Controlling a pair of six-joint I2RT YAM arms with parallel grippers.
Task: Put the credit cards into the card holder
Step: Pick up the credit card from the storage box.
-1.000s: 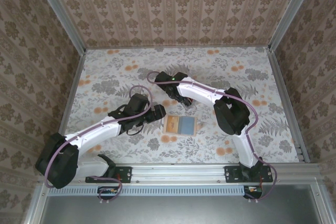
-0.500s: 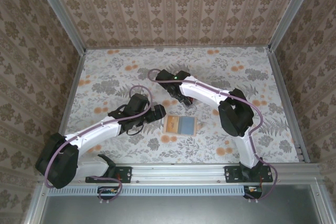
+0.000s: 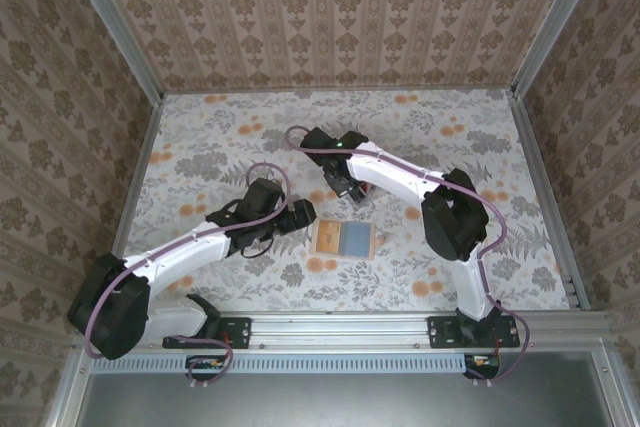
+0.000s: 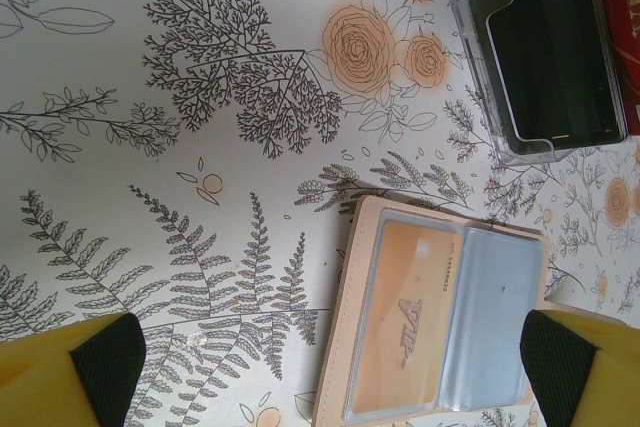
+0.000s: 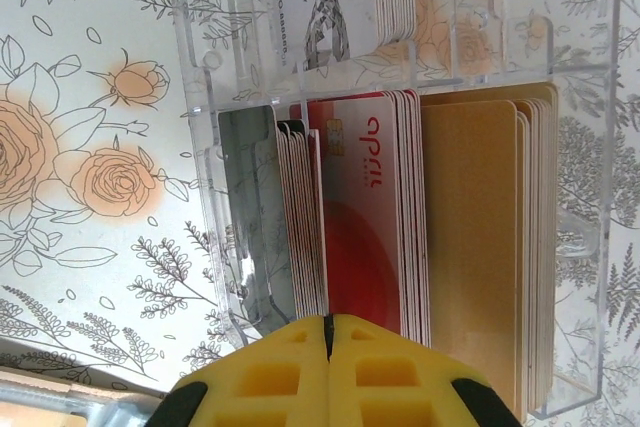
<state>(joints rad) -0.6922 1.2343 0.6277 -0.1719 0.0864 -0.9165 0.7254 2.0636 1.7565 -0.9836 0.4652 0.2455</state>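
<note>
The red cards stand on edge in a slot of the holder, straight ahead of the right gripper, whose yellow fingers are pressed together with nothing seen between them. A tan stack fills the slot on one side of the red ones, and a few dark cards stand on the other. In the row beyond are white cards. An orange card sits in the clear pocket of the wallet, which lies open on the flowered table ahead of the left gripper. That gripper's fingers are spread wide apart, holding nothing, and the holder lies past the wallet from it
</note>
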